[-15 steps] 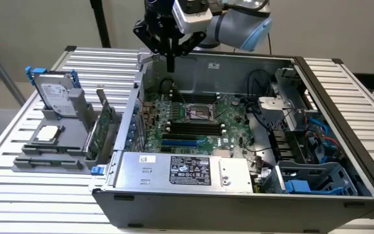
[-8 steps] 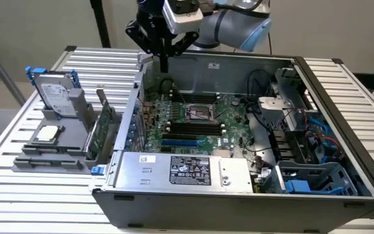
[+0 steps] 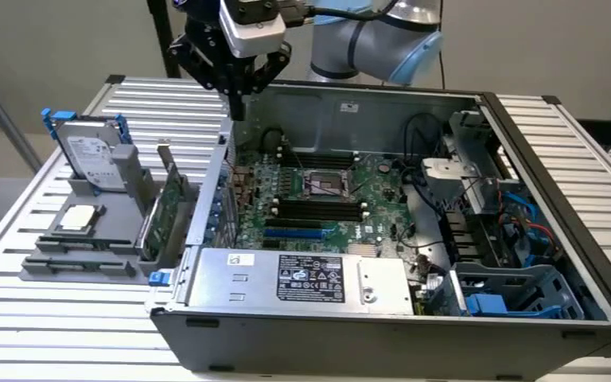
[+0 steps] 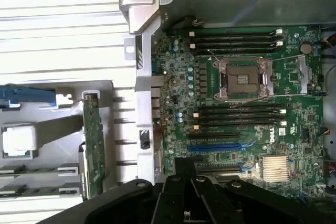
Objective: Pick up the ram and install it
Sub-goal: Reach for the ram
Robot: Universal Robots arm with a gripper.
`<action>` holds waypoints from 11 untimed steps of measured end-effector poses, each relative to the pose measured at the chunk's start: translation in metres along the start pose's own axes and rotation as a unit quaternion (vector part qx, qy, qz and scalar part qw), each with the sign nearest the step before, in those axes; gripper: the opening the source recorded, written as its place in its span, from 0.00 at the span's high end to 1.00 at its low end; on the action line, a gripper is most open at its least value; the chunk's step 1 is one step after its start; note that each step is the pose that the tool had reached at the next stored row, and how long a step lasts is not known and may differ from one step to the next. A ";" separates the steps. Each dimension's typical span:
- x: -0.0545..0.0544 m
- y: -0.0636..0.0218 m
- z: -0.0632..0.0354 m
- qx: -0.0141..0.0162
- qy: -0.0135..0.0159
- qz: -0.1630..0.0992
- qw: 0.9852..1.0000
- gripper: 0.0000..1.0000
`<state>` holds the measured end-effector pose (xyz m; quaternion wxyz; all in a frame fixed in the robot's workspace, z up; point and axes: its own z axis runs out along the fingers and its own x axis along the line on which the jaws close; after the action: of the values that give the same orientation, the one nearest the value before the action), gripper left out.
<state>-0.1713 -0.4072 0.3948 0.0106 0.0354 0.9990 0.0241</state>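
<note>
Main risk imo: the ram (image 3: 77, 239) sits low in the gray holder (image 3: 72, 274) on the table (image 3: 51, 334), near the taller green card (image 3: 168, 203). A sloppy approach could bump that card or grab the wrong board. The claw (image 3: 238, 107) hangs over the PC case (image 3: 391, 338) wall, well apart from the ram, and could clip the edge going down. Claw looks pinched shut w/ nothing in it, touching nothing afaict. Mobo slots (image 3: 311, 208) look empty, so nothing's installed yet.
</note>
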 end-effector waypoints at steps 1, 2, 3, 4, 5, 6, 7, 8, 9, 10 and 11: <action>0.004 -0.0011 -0.0001 0.000 0.000 0.000 1.000 1.00; 0.009 -0.0022 -0.0002 0.000 0.000 0.000 1.000 1.00; 0.014 -0.0034 -0.0002 0.000 0.000 0.000 1.000 1.00; 0.018 -0.0046 -0.0003 0.000 0.000 0.000 1.000 1.00; 0.023 -0.0057 -0.0003 0.000 0.000 0.000 1.000 1.00; 0.027 -0.0068 -0.0003 0.000 0.000 0.000 1.000 1.00; 0.032 -0.0080 -0.0003 0.000 0.000 0.000 1.000 1.00; 0.036 -0.0091 -0.0003 0.000 0.000 0.000 1.000 1.00; 0.040 -0.0103 -0.0002 0.000 0.000 0.000 1.000 1.00; 0.045 -0.0115 -0.0001 0.000 0.000 0.000 1.000 1.00; 0.049 -0.0126 0.0000 0.000 0.000 0.000 1.000 1.00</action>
<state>-0.2213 -0.4163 0.3933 0.0106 0.0354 0.9990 0.0240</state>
